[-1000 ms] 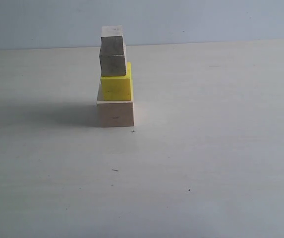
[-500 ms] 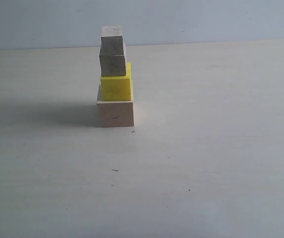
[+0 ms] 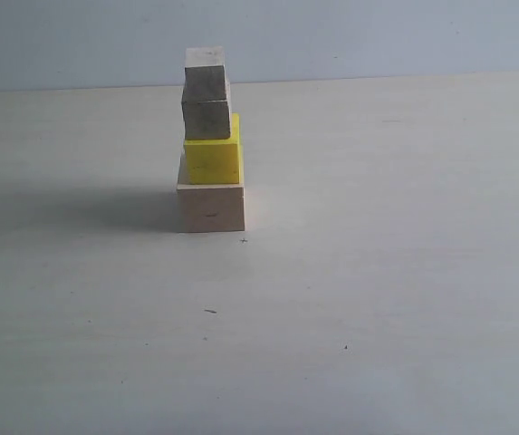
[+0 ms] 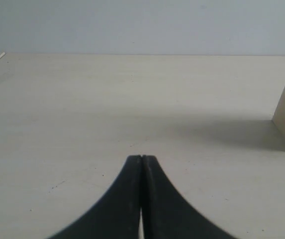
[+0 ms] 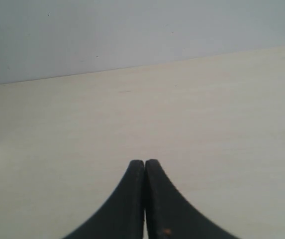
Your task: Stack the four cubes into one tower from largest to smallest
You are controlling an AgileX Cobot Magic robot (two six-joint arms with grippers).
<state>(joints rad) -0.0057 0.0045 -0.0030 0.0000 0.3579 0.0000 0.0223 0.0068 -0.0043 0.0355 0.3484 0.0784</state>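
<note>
The largest cube (image 3: 211, 208) is seen in pale wood colour, the second cube (image 3: 213, 161) above it in bright yellow. The third cube (image 3: 206, 118) is shown in dull grey-brown, the top cube (image 3: 206, 66) in paler pinkish grey. The table (image 3: 377, 272) is coloured pale beige, the wall (image 3: 377, 36) light grey-blue. The left gripper (image 4: 141, 158) and the right gripper (image 5: 144, 162) are seen in black.

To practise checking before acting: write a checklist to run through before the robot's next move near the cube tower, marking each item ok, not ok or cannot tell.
1. All four cubes in the tower: ok.
2. Order upward: pale wood cube, yellow cube, plain wood cube, tiniest cube: ok.
3. Cubes centred: not ok, the upper two sit off-centre.
4. Left pincer shut, empty: ok.
5. Right pincer shut, empty: ok.
6. Both pincers clear of the tower: ok.
</note>
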